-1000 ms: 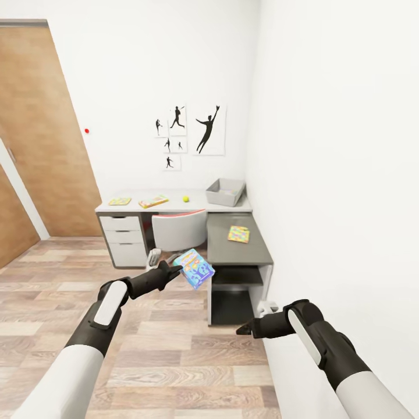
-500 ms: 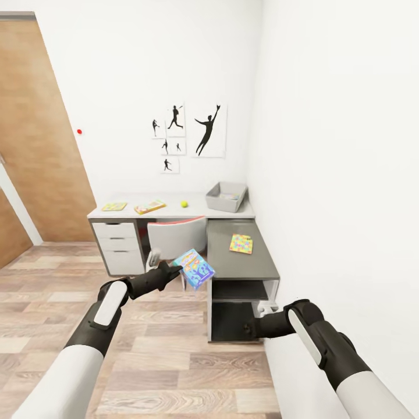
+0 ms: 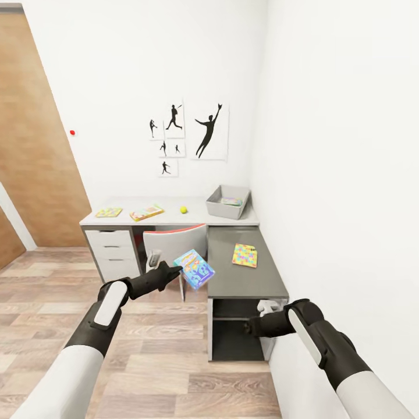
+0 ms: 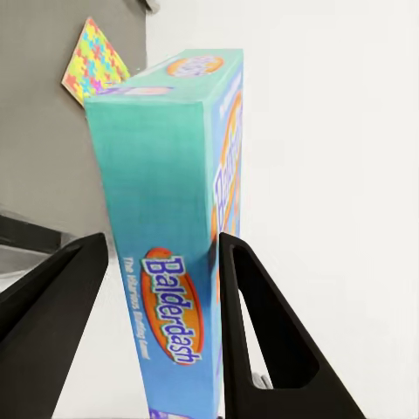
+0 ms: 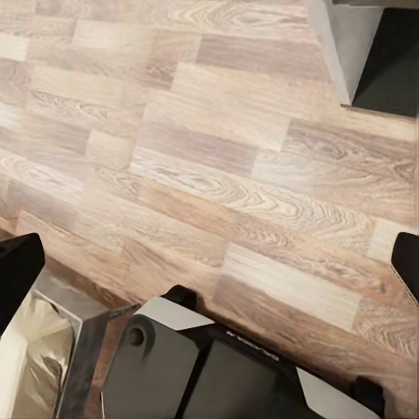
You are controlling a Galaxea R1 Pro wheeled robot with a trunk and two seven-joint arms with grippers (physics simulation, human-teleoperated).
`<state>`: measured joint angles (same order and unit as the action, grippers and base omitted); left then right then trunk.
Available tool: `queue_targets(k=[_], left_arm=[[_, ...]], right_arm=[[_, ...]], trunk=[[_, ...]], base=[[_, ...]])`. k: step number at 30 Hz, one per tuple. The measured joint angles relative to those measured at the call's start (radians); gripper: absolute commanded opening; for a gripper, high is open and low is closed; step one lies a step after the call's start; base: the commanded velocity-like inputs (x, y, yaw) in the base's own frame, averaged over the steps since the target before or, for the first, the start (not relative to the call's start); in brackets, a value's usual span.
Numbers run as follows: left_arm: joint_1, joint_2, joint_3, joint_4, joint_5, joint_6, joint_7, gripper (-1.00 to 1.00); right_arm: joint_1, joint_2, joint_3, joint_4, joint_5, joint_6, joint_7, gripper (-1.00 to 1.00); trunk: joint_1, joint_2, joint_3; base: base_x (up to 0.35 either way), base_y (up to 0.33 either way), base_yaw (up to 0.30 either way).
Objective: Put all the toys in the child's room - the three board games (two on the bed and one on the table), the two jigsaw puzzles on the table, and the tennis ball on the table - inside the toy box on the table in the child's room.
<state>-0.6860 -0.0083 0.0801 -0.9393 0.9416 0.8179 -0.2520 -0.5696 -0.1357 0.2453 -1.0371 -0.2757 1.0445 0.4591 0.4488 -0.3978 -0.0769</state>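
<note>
My left gripper (image 3: 178, 270) is shut on a blue "Balderdash" board game (image 3: 195, 268), held on edge above the floor in front of the table (image 3: 169, 219); its fingers clamp the box (image 4: 175, 262) from both sides. On the light top lie a jigsaw puzzle (image 3: 109, 212), a yellow-red board game (image 3: 146, 212) and the tennis ball (image 3: 183, 209). The grey toy box (image 3: 224, 210) stands at the corner with a colourful flat item inside. A second jigsaw puzzle (image 3: 244, 255) lies on the dark wing. My right gripper (image 3: 251, 326) hangs open and empty over the floor. The bed is out of view.
A white chair (image 3: 174, 241) with a red-edged back is tucked under the table, just behind the held box. White drawers (image 3: 110, 253) stand at the left. A white wall (image 3: 349, 174) runs close along my right arm. A wooden door (image 3: 29, 145) is at the left.
The whole view has shifted: the robot has come closer to the table, which looks larger and lower. Both arms keep the same pose, with the blue box still held.
</note>
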Motion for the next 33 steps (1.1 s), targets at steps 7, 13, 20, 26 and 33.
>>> queue_targets(k=[7, 13, 20, 26, 33], left_arm=[[0.000, 0.000, 0.000, 0.000, 0.001, 0.000, 0.000, -1.00], [0.000, 0.000, 0.001, 0.000, 0.000, 0.000, 0.000, -1.00], [0.006, 0.002, 0.001, 0.000, 0.001, 0.001, -0.001, -1.00], [0.008, 0.003, 0.002, 0.000, 0.002, 0.001, -0.001, -1.00], [0.009, 0.003, 0.002, 0.000, 0.002, 0.001, 0.000, -1.00]], right_arm=[[0.000, 0.000, 0.000, 0.000, 0.000, 0.000, 0.000, 1.00], [0.000, 0.000, 0.000, 0.000, 0.000, 0.000, 0.000, 1.00], [0.000, -0.001, 0.000, 0.000, 0.000, 0.000, 0.000, 1.00], [0.001, -0.001, 0.000, -0.001, 0.000, 0.000, 0.000, 1.00], [0.001, -0.003, -0.001, -0.003, 0.000, 0.000, 0.000, 1.00]], trunk=[[0.000, 0.000, 0.002], [0.000, 0.000, 0.004], [0.000, 0.000, 0.006], [0.000, 0.000, 0.009], [0.000, 0.000, 0.012]], base=[[0.334, 0.000, 0.190], [0.334, 0.000, 0.246], [0.334, 0.000, 0.263], [0.334, 0.000, 0.267], [0.334, 0.000, 0.268]])
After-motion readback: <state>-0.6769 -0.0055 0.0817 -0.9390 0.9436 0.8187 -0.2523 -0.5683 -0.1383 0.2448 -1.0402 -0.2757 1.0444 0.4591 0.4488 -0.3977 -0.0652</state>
